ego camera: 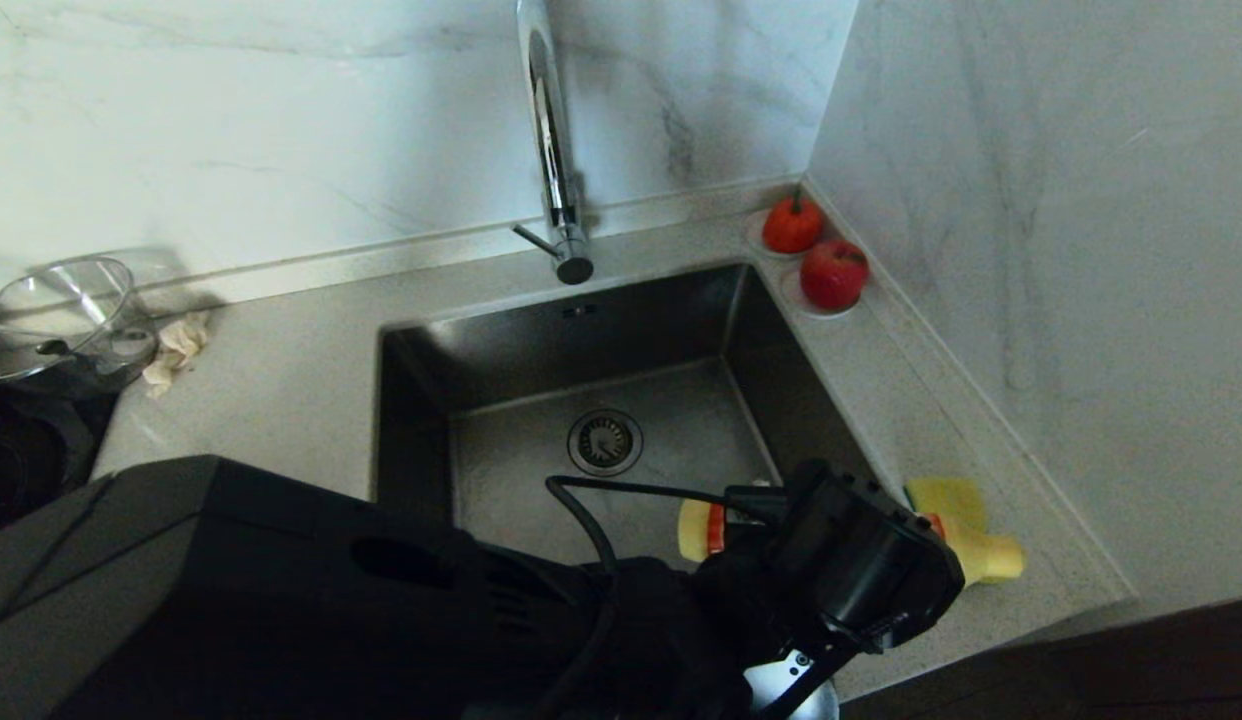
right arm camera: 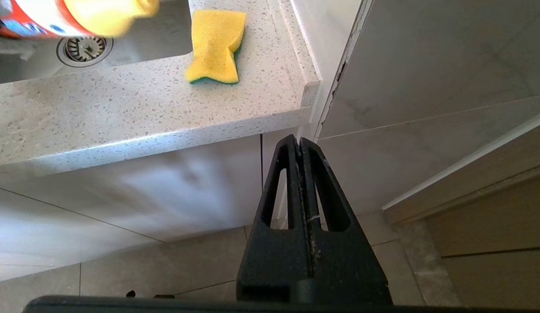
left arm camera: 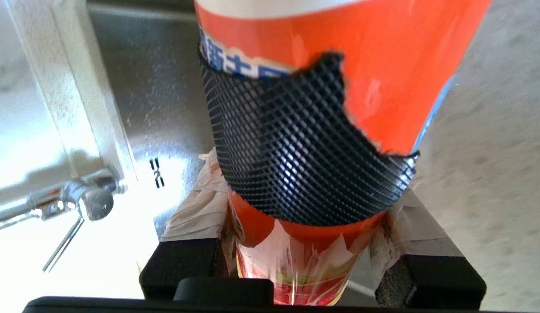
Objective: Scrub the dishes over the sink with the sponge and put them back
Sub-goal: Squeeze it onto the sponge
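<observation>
- One yellow sponge (right arm camera: 215,45) lies on the counter (right arm camera: 122,108), just beside the sink (ego camera: 601,400).
- Left gripper (left arm camera: 311,261) squeezes an orange bottle (left arm camera: 339,65) with blue writing too cut off to read, over the sink's edge.
- Right gripper (right arm camera: 301,150) hangs pinched together, holding nothing, below the counter.
- Two red fruits (ego camera: 816,250) sit in the corner.
</observation>
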